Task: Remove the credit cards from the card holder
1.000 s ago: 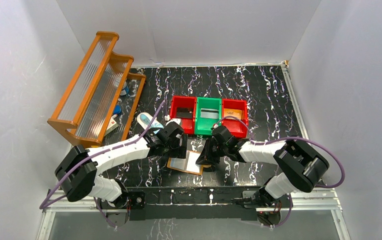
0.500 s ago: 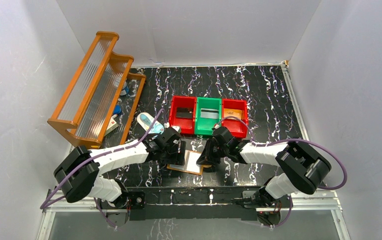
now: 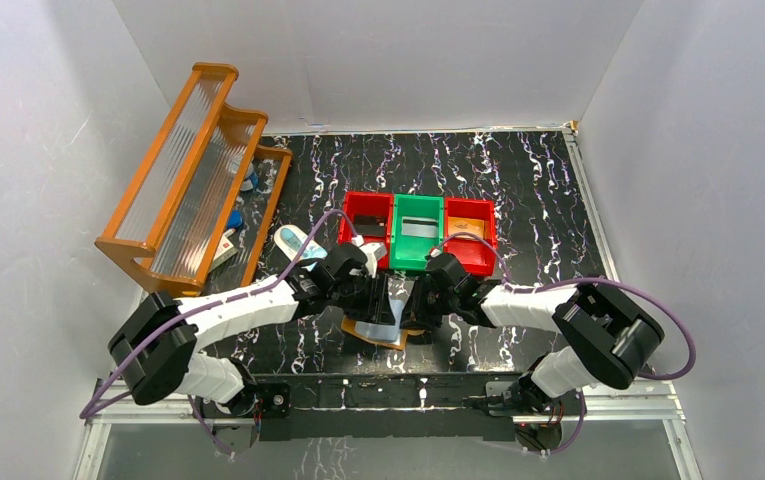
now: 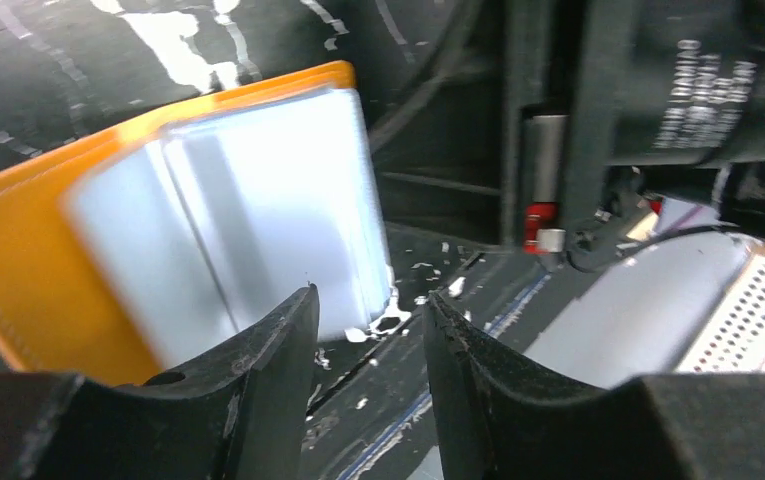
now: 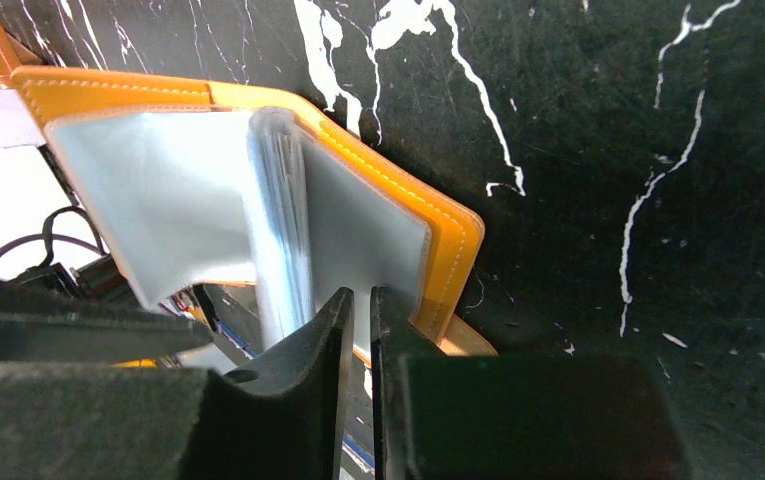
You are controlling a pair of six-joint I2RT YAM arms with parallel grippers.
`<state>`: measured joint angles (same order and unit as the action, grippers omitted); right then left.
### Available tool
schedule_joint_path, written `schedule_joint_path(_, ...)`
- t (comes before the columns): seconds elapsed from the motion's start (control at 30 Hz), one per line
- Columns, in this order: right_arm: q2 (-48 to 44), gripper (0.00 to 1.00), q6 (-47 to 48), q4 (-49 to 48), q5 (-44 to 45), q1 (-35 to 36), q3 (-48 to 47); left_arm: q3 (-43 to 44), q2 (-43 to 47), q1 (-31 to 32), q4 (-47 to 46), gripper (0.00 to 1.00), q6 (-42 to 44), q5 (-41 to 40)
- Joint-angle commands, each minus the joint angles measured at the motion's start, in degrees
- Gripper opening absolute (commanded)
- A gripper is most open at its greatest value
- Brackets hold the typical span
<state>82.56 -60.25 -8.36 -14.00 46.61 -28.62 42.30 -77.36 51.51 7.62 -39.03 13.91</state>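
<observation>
1. Two grippers meet at the card holder (image 3: 390,340), which lies at the middle of the tabletop's (image 3: 548,210) near edge.
2. On the left, we see the left gripper (image 4: 370,305) with its jaws apart. A corner of the pale, shiny credit cards (image 4: 278,210) sits at their mouth, not pinched. The cards are mostly inside the orange holder.
3. On the right, the right gripper (image 5: 361,300) is clamped on the holder's right edge, bracing it.
4. We judge the main risk to be the left jaws closing on the clear pocket along with a card, which would drag the whole holder.
5. A slick card could also slip out of a shallow pinch, or the holder could pull free of the right grip.
6. Along the left edge, a wooden rack (image 3: 213,72) holds small items we cannot identify.
7. Mid-tabletop stand three bins: a red bin (image 3: 368,196) with something dark and flat, a green bin (image 3: 418,198) with something pale, and a second red bin (image 3: 470,202) with something orange.
</observation>
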Motion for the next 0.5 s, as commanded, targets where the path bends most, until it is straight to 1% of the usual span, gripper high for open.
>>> schedule_joint_path(0.0,2.11,0.22,0.92,3.35,3.19,0.04,-0.41,2.48,-0.68,0.26,-5.25,0.41,1.62,9.47)
schedule_joint_path(0.1,1.72,0.23,0.76,3.39,3.18,0.06,-0.71,2.58,-0.77,0.26,-6.58,0.46,2.53,12.1)
schedule_joint_path(0.13,1.27,0.24,0.53,3.43,3.25,0.05,-0.73,2.8,-1.39,0.26,-5.98,0.46,2.73,11.6)
schedule_joint_path(0.23,-1.01,0.27,-0.18,4.55,4.25,0.05,-1.05,2.44,-2.69,0.29,-3.1,0.46,1.98,5.44)
schedule_joint_path(0.37,-5.48,0.3,-0.14,9.21,7.54,0.04,-2.31,1.11,-1.37,0.27,-1.85,0.46,0.74,-0.08)
schedule_joint_path(0.47,-8.83,0.32,-0.15,11.07,9.31,0.06,-2.45,0.87,-1.3,0.26,0.67,0.5,-0.11,-5.02)
